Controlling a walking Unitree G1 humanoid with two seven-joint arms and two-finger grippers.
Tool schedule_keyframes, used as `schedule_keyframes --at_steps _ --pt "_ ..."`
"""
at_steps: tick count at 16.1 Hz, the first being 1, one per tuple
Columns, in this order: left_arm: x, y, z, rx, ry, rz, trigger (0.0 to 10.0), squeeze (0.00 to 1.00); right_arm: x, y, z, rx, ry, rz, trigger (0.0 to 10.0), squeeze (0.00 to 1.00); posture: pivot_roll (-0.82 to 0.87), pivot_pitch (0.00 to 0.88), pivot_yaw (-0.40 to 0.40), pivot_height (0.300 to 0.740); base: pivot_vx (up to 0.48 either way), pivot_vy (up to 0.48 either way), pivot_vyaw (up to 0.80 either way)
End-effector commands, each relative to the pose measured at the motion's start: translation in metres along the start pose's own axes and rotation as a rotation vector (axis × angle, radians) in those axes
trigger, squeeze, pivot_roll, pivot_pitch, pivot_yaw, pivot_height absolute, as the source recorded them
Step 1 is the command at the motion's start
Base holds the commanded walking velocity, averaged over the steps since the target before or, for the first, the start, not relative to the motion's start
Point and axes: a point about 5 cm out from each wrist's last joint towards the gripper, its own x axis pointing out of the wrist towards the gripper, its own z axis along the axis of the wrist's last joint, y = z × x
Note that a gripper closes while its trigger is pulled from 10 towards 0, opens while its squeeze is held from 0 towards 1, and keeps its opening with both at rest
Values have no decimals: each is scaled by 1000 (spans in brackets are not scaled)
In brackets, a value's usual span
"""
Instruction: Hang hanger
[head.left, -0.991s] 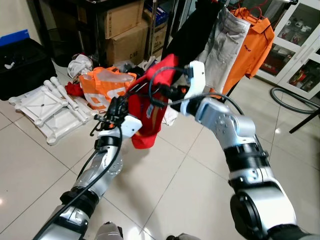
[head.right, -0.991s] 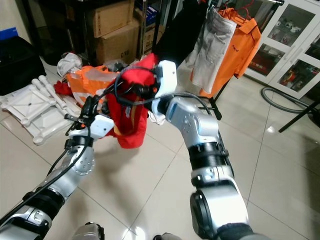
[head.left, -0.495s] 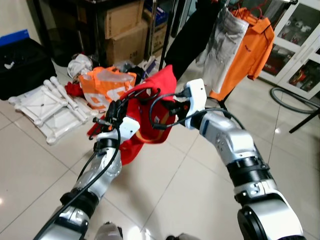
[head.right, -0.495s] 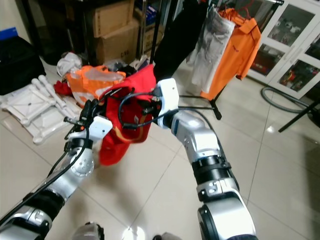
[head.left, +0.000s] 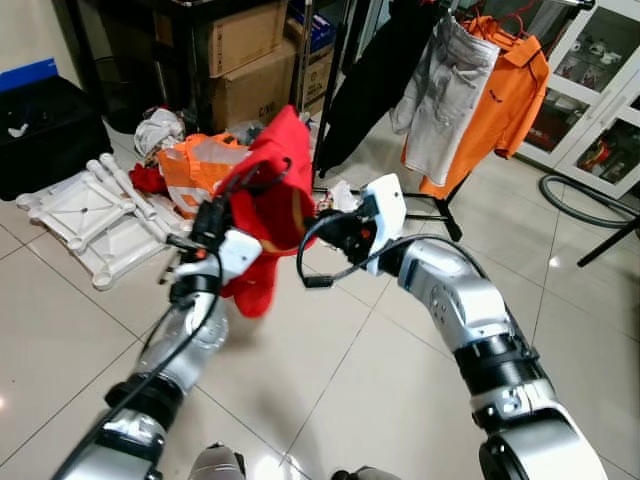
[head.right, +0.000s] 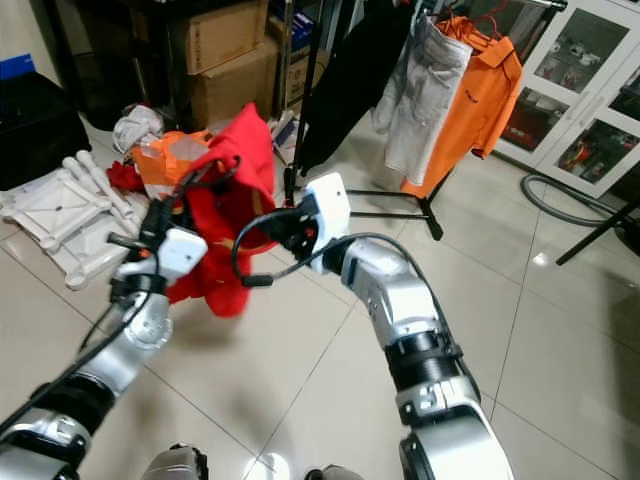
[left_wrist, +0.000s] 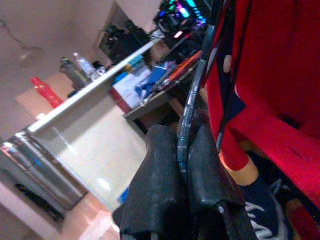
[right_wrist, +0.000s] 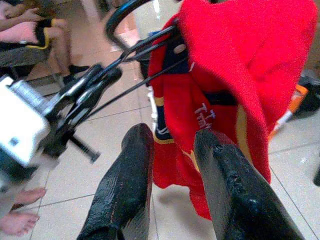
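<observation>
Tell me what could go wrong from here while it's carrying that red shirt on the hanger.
1. The left claw pinches only the thin wire hanger; it could twist or slip.
2. The red shirt is bunched unevenly and could slide off.
3. The right claw is open, holding nothing, close to the shirt, so its loose cable might snag the fabric.

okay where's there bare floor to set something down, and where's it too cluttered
Bare tile lies between the two arms and on toward the black hose. It is crowded behind the left gripper and its red shirt: white plastic racks, orange bag, cardboard boxes, and the clothes rack's base.
</observation>
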Motion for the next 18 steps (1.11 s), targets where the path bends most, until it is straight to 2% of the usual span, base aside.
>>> schedule_keyframes --at_steps 1,2,3,4,5,7,10,11,12,13,16,18 --pt "13 9 13 -7 -51 69 10000 0 -6 -4 -3 -58 8 -15 10000 1000 78 67 -157 740 0 0 0" --pt "13 9 13 -5 -51 69 10000 0 -7 -6 -4 -80 13 -33 10000 1000 78 67 -157 740 0 0 0" --pt "12 6 15 -28 -64 43 10000 0 -9 -20 -7 -133 20 -129 10000 0 75 68 -154 740 0 0 0" --pt "11 5 17 -38 -70 35 10000 0 -10 -23 -7 -131 21 -145 10000 0 74 68 -153 740 0 0 0" --pt "10 4 21 -50 -91 25 10000 0 -15 -35 -5 -145 20 -185 10000 0 75 69 -152 740 0 0 0" --pt "10 7 26 -64 -121 28 10000 0 -21 -49 4 -208 -11 -238 10000 0 79 71 -150 740 0 0 0" --pt "8 9 32 -67 -160 20 10000 0 -18 -57 26 -319 -75 -275 10000 0 97 69 -148 740 0 0 0" --pt "6 9 32 -63 -164 17 10000 0 -14 -56 33 -315 -88 -267 10000 0 99 69 -148 740 0 0 0" --pt "4 7 31 -64 -158 11 10000 0 -9 -56 37 -204 -87 -239 10000 0 103 69 -147 740 0 0 0" --pt "2 6 31 -65 -155 8 10000 0 -6 -57 38 -129 -93 -241 10000 1000 103 69 -147 740 0 0 0" --pt "-5 -1 35 -64 -166 -19 10000 0 12 -49 47 124 -139 -163 10000 1000 113 71 -144 740 0 0 0" --pt "-9 -6 34 -57 -162 -38 10000 0 20 -44 55 249 -156 -132 10000 1000 113 72 -142 740 0 0 0"
